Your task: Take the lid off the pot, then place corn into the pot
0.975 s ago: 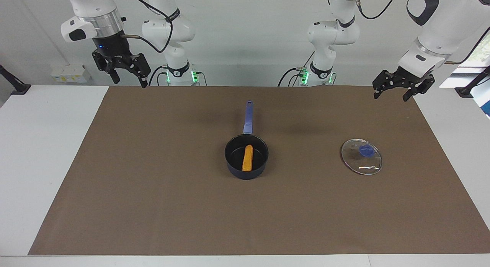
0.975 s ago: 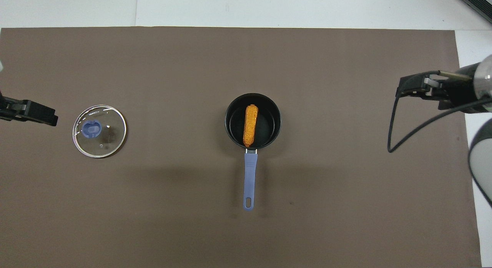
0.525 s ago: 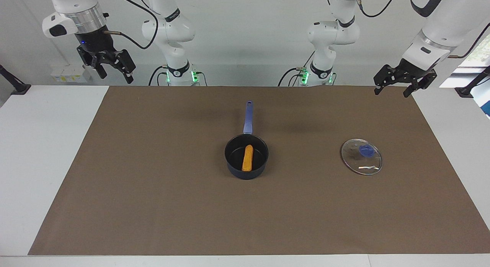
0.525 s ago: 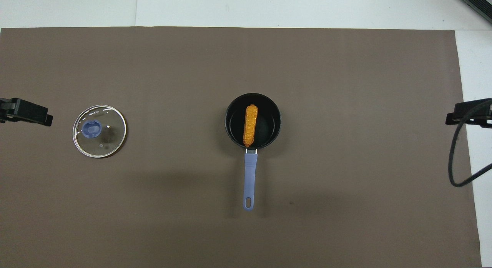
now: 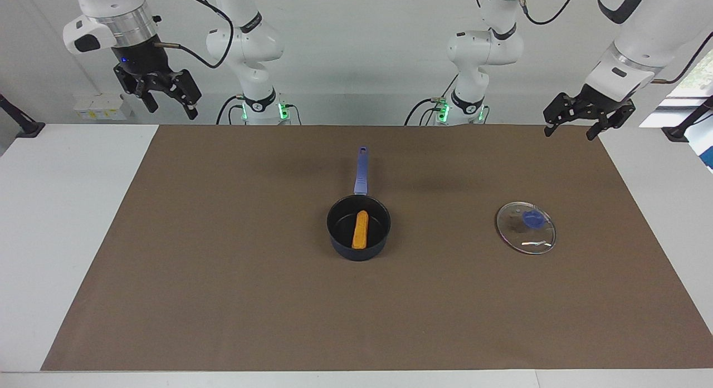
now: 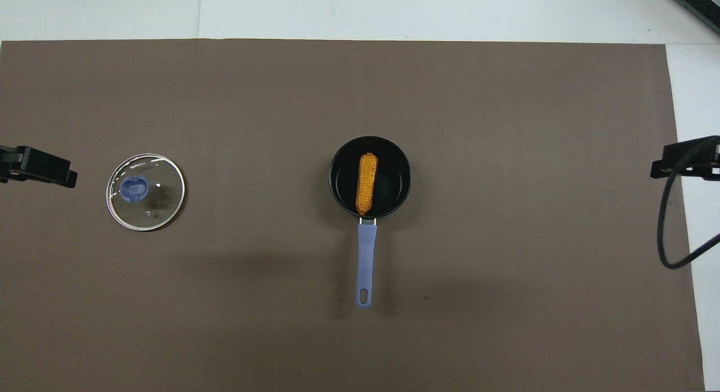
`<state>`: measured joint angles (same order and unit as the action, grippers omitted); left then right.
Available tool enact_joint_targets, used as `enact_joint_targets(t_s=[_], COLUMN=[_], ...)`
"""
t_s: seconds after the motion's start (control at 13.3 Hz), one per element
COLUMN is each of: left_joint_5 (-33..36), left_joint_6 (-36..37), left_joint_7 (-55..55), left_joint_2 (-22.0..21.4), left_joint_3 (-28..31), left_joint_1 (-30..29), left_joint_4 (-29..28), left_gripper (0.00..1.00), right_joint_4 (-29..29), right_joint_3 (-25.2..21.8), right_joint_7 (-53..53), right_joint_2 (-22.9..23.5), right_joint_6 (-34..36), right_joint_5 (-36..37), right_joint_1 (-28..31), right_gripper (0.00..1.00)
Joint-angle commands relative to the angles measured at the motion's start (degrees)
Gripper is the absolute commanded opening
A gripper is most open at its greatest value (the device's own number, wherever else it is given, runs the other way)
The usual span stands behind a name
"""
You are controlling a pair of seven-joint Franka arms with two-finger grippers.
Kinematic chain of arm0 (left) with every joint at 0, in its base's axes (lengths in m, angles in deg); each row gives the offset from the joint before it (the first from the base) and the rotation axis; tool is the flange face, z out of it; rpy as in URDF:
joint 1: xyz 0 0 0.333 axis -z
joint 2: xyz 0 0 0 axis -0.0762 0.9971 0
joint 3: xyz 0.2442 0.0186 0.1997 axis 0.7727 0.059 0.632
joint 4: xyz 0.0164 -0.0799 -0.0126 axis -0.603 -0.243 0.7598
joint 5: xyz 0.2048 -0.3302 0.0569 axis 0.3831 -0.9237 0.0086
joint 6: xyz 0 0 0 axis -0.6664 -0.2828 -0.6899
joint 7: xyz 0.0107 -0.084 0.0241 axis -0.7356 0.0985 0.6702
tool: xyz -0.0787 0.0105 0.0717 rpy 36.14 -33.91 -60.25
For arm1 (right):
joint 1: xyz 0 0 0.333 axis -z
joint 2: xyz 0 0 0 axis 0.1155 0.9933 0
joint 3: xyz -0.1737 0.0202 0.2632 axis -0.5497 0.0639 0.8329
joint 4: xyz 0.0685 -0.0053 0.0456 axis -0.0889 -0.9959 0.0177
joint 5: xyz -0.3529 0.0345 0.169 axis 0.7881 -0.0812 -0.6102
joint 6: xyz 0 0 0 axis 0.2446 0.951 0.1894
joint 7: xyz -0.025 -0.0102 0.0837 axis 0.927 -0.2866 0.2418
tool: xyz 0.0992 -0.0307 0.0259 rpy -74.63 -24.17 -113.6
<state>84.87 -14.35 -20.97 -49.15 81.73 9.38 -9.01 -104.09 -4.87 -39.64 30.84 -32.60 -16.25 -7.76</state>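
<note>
Brown mat: bumpy orange corn in navy pot

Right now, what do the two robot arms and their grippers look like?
Both arms are glossy white with rounded joints and black bands. Black cables loop along them, and green lights glow at the bases. The right gripper is black below a silver ring with a small blue light; the left gripper is black too.

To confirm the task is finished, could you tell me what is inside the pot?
The corn lies inside the pot, lid off beside it. The pot's floor under the corn is hidden.
</note>
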Motion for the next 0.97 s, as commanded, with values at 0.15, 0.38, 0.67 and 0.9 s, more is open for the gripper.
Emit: enact_joint_targets(t_s=[0.15,0.38,0.67,0.9], left_joint_5=[0.6,0.6,0.6,0.5], left_joint_6=[4.1,4.2,3.8,3.4], left_joint_7=[-0.3,-0.3,-0.4,-0.6], left_joint_2=[-0.3,-0.3,-0.3,-0.5], left_joint_3=[0.1,0.1,0.0,-0.1], left_joint_1=[-0.1,0.0,0.0,0.0], left_joint_4=[1.1,1.1,1.1,1.1], left_gripper=[1.0,1.0,1.0,1.0], right_joint_4=[3.5,3.5,3.5,3.4], right_joint_3=[0.3,0.4,0.5,0.6], right_joint_7=[-1.3,-7.7,-8.0,-8.0], right_joint_2=[2.2,2.1,2.1,1.8], right_joint_6=[2.0,3.3,3.3,3.4], right_joint_5=[-0.3,0.2,-0.1,-0.4], right_joint_1=[0.6,0.2,0.0,-0.1], right_gripper=[1.0,1.0,1.0,1.0])
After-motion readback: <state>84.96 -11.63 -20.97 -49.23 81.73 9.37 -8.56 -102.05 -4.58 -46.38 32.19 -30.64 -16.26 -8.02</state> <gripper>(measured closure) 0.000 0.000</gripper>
